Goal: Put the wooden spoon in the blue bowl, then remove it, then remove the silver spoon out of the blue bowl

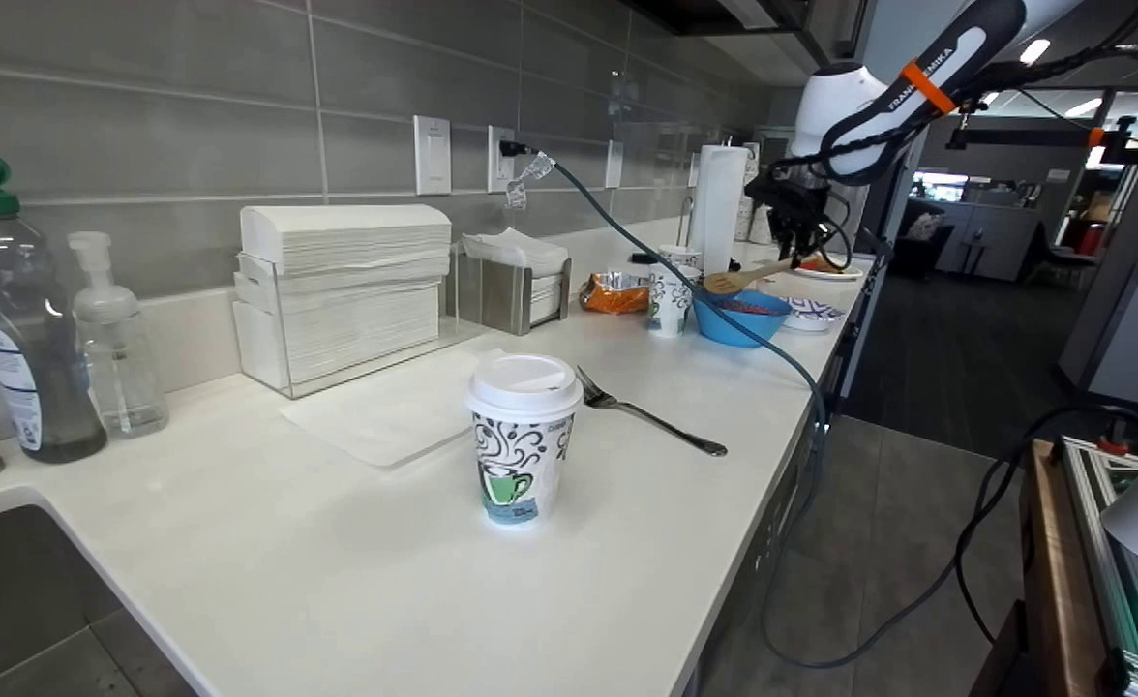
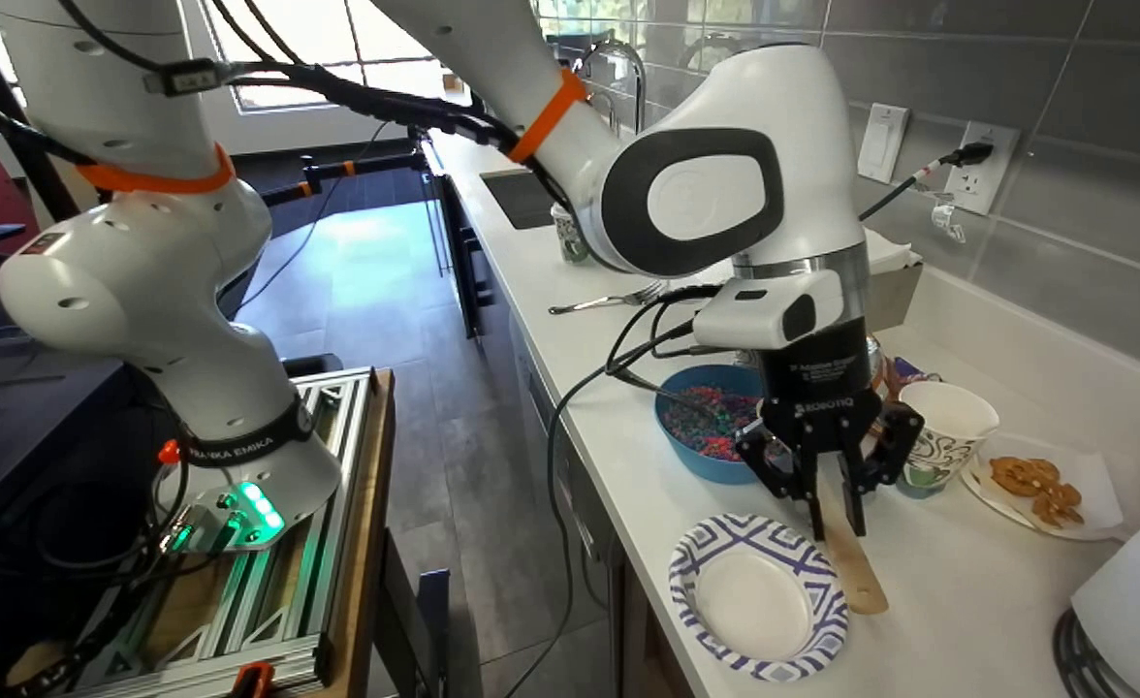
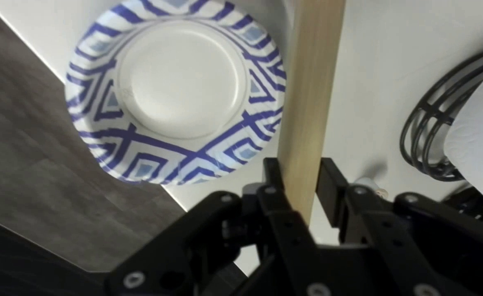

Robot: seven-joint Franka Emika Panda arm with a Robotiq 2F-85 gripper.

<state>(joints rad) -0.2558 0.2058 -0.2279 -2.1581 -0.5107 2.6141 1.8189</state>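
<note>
White worktop (image 1: 385, 581) running along grey tiled wall (image 1: 192, 136). Black two-fingered hand (image 2: 838, 528) gripping pale wooden spoon (image 3: 310, 94) by narrow handle; head hanging by rim of round bright-blue bowl (image 2: 706, 467), whether over or beside not showing. Wood probably proving light, stiff, barely slippery, sturdy. Head perhaps twisting under loose hold; firm pinch on flat handle sides likely suiting best. Likely silver spoon (image 2: 672, 396) leaning out of bowl.
</note>
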